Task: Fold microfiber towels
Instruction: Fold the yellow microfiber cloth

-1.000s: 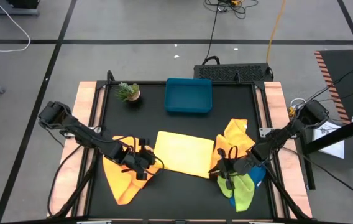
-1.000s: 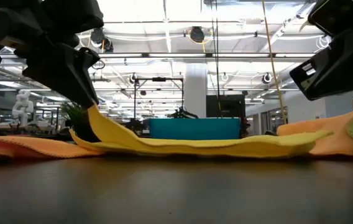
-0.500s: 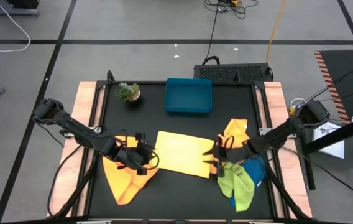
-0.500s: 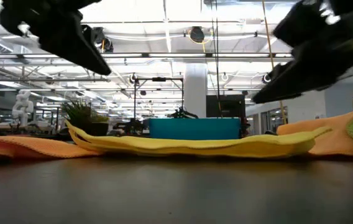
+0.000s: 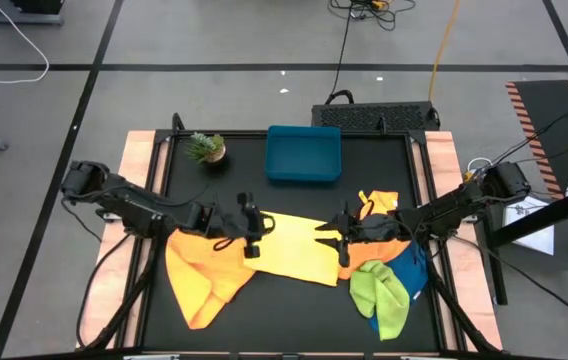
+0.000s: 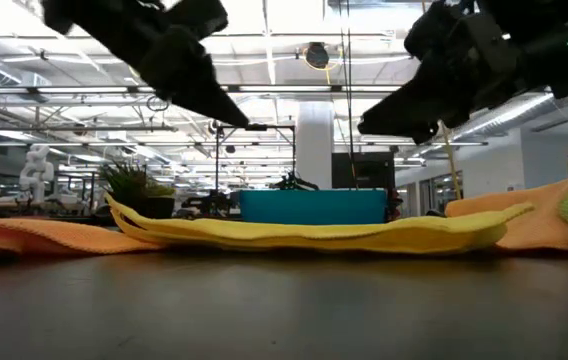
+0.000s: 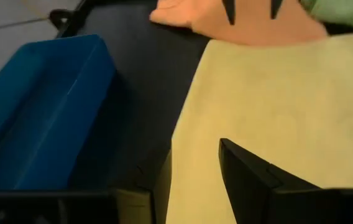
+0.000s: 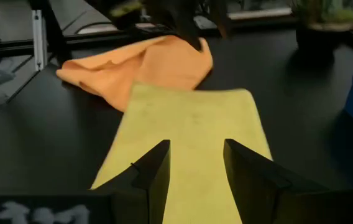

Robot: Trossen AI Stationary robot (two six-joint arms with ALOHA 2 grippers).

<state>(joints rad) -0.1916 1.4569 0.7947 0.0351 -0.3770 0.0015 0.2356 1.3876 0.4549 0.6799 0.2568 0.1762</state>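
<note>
A yellow towel [image 5: 289, 247] lies folded and flat on the black table, mid-table. My left gripper [image 5: 253, 228] hovers open over its left end, and my right gripper [image 5: 337, 240] hovers open over its right end. The low view shows both, left [image 6: 236, 122] and right [image 6: 366, 128], well above the cloth. Each wrist view shows yellow cloth [image 7: 276, 112] [image 8: 192, 124] beyond open fingers. An orange towel [image 5: 202, 275] lies crumpled to the left. Another orange towel [image 5: 379, 240], a lime green one [image 5: 379, 298] and a blue one [image 5: 411, 272] are heaped on the right.
A rigid blue tray [image 5: 304, 153] stands at the far middle of the table, with a small potted plant [image 5: 206, 148] to its left. Bare black tabletop [image 5: 294, 310] lies along the near edge between the two heaps of cloth.
Both grippers have let go of the yellow towel's near corners. They have risen and swung toward the far edge and inward over the towel. The left corner, held up a second ago, has dropped, and the towel lies flat.
</note>
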